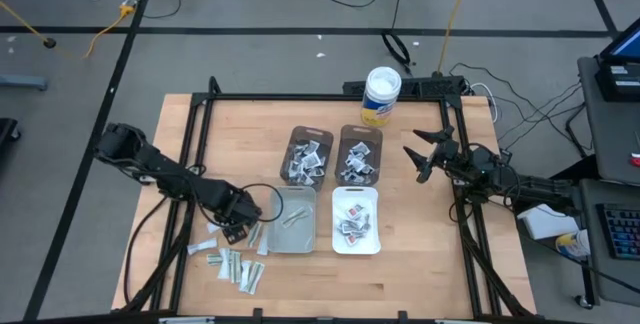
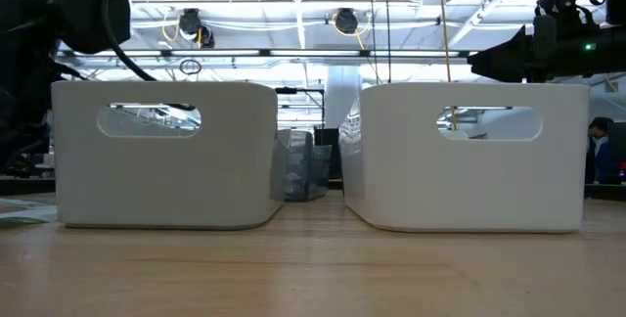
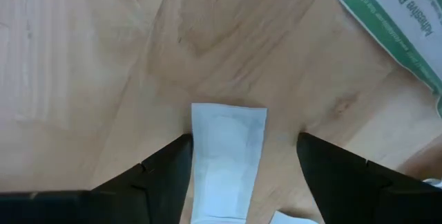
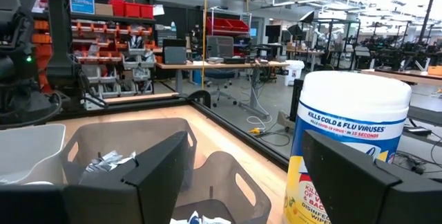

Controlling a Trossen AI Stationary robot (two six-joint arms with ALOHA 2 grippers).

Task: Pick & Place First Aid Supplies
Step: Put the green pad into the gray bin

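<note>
- Left end effector [image 3: 238, 156] is low over the wooden tabletop [image 1: 420, 224], fingers spread either side of a flat white sealed packet [image 3: 226, 158] (not pinched yet).
- Right end effector [image 1: 422, 154] hovers spread beside the dark bins, near the white round tub [image 1: 381, 96].

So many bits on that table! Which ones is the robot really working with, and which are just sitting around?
In the job:
- pale strip packet on the wood between the open left gripper fingers
- loose packets near it
- four bins, some holding packets

Just lying about:
- wipes tub
- right gripper, open, waiting beside the bins
</note>
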